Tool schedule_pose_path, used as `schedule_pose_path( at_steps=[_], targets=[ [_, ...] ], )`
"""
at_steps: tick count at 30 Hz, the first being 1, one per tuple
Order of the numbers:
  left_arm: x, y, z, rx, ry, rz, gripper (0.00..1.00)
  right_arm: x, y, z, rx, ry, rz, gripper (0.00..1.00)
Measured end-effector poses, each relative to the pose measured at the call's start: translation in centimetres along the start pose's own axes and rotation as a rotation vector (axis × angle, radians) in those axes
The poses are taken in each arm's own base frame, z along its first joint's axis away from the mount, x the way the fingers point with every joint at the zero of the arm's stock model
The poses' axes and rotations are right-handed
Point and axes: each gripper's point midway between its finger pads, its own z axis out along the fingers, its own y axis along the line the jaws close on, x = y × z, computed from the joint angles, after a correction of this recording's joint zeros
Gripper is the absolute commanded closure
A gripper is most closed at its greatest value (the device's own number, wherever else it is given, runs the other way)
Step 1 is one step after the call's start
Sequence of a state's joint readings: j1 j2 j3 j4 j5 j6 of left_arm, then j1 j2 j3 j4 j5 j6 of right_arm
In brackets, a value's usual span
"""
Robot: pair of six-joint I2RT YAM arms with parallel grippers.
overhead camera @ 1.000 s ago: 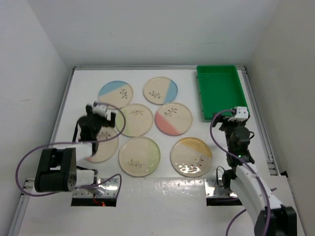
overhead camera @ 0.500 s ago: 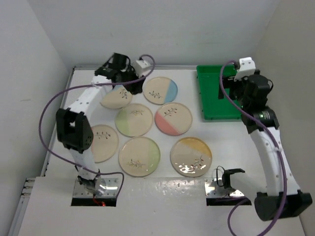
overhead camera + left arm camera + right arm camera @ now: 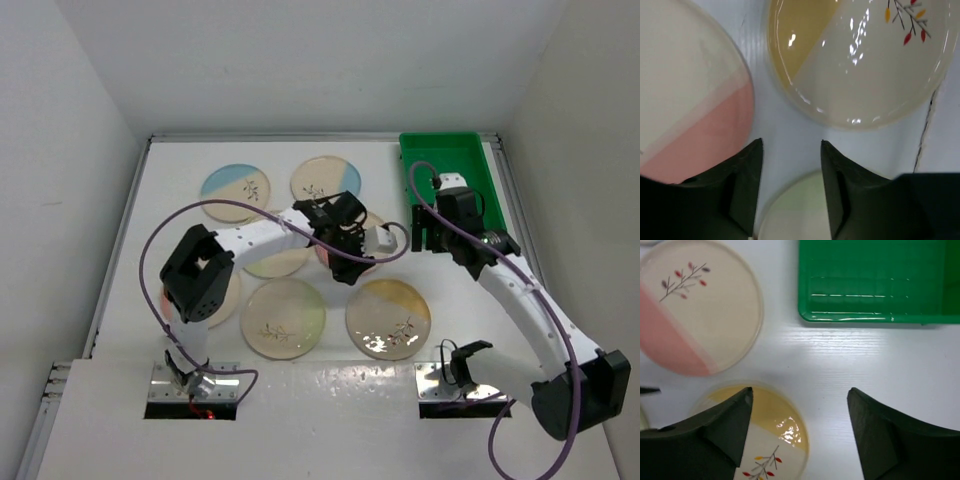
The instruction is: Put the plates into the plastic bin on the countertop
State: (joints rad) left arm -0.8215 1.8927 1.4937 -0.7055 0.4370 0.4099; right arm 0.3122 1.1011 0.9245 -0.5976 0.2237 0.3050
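Observation:
Several cream plates lie on the white countertop [image 3: 150,240]. A blue plate [image 3: 235,190] and another blue one [image 3: 325,182] are at the back. A green plate [image 3: 283,318] and a yellow plate [image 3: 388,318] are in front. My left gripper [image 3: 345,268] hangs open and empty above the gap between the pink plate [image 3: 685,125], the yellow plate [image 3: 860,65] and the green plate [image 3: 800,210]. The green plastic bin [image 3: 445,185] stands empty at the back right. My right gripper [image 3: 420,232] is open just in front of the bin [image 3: 875,280], one finger over the yellow plate's [image 3: 775,440] rim.
Metal rails [image 3: 522,225] run along the countertop's sides and back, with white walls close behind them. The left arm's purple cable [image 3: 190,208] loops over the plates on the left. A plate [image 3: 225,295] at the left lies partly under that arm.
The left arm swung from the back left to the middle, and its jaws stand narrower than a second ago. The right arm moved from above the bin to its front left corner.

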Motion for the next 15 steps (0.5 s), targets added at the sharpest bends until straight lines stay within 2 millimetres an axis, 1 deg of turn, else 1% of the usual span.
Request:
schedule_pose_path(
  at_steps=[1,2,4,6,8,9,10,13,15],
  targets=[
    [-0.4,-0.2,0.4,0.001,-0.007,0.007,0.51,0.5,-0.5,-0.2,0.034,0.001,0.016,0.29],
    [-1.0,-0.7,1.4,-0.001,-0.004,0.007,0.53,0.9,-0.8,-0.4,0.061,-0.009,0.035,0.29],
    [-1.5,-0.9,3.4,-0.018,0.004,-0.016,0.57,1.8,-1.2,-0.8,0.108,-0.021,0.054,0.3],
    [-0.8,-1.3,5.4,-0.028,0.035,-0.073,0.58,2.7,-1.5,-1.2,0.145,-0.037,0.071,0.3],
    [0.4,-1.9,6.9,-0.027,0.067,-0.127,0.58,3.3,-2.0,-1.6,0.182,-0.046,0.082,0.29],
    [1.2,-2.1,7.3,-0.033,0.086,-0.154,0.57,3.6,-2.1,-1.7,0.195,-0.049,0.087,0.29],
    [1.4,-2.1,7.5,-0.043,0.086,-0.176,0.57,3.8,-2.2,-1.8,0.206,-0.052,0.091,0.28],
    [2.4,-2.3,8.0,-0.068,0.097,-0.241,0.57,4.4,-1.9,-1.8,0.222,-0.059,0.098,0.28],
    [2.2,-2.4,8.1,-0.096,0.094,-0.257,0.58,5.1,-1.8,-1.7,0.23,-0.049,0.095,0.28]
  ],
)
